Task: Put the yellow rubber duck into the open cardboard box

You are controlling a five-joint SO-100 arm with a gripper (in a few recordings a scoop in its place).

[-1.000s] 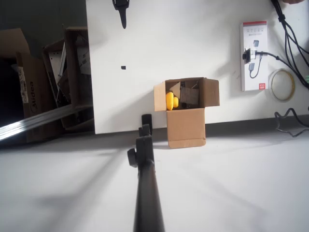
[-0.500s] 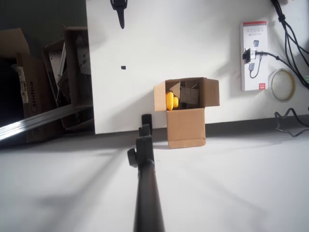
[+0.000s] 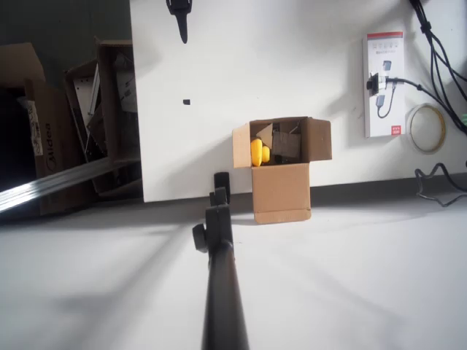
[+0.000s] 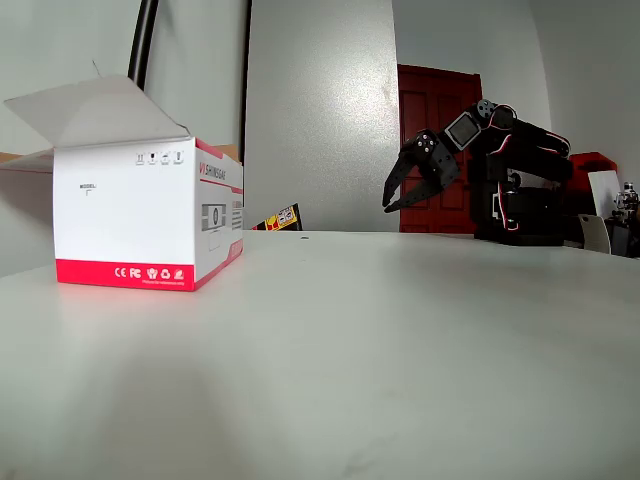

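Yellow rubber duck (image 3: 257, 152) sits inside small light-brown open cardboard box (image 3: 282, 191), left side among scraps, near white table (image 3: 292, 73) edge. Black two-finger gripper (image 4: 396, 195) held above the table in fixed view, fingers shut, empty, folded back near arm base.

1. The white box with a red base (image 4: 150, 215), standing on the table (image 4: 350, 340) in the fixed view, carries the word "MODEL" in small print on its near side.
2. Along the red strip at the foot of that same side run small white marks, among them "CE" and "FC".
3. The side of that box facing right bears a brand name along its top edge that begins "SHIN"; the rest is too small to read.
4. The dark carton (image 3: 44, 138) left of the table in the overhead view shows the brand "Midea" printed sideways.
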